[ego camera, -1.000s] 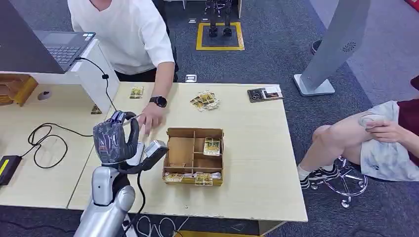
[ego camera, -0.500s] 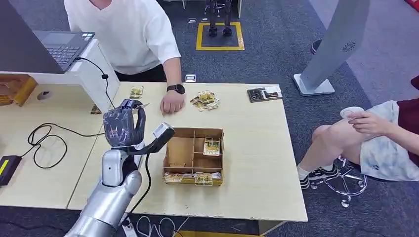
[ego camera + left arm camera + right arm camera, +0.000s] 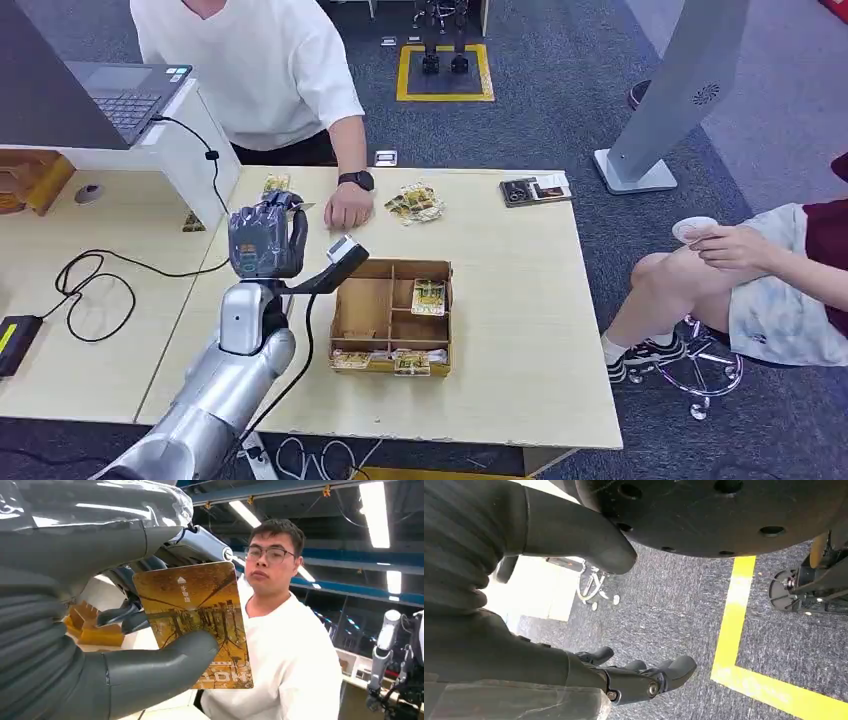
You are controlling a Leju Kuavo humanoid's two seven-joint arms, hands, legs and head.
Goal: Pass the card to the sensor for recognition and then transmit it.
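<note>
Person's hand (image 3: 348, 211) rests on table (image 3: 520, 330) just far-right of left hand (image 3: 266, 243); divided box (image 3: 392, 316) blocks near right; laptop stand (image 3: 185, 150) left. Right table half open.

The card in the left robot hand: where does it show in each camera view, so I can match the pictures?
Head view: the card is a thin edge at the fingertips of the raised left robot hand, near the person's hand.
Left wrist view: the card sits mid-picture, face on, pinched under the thumb.
Right wrist view: not in it.
Shared landmark: the person's white shirt.
</note>
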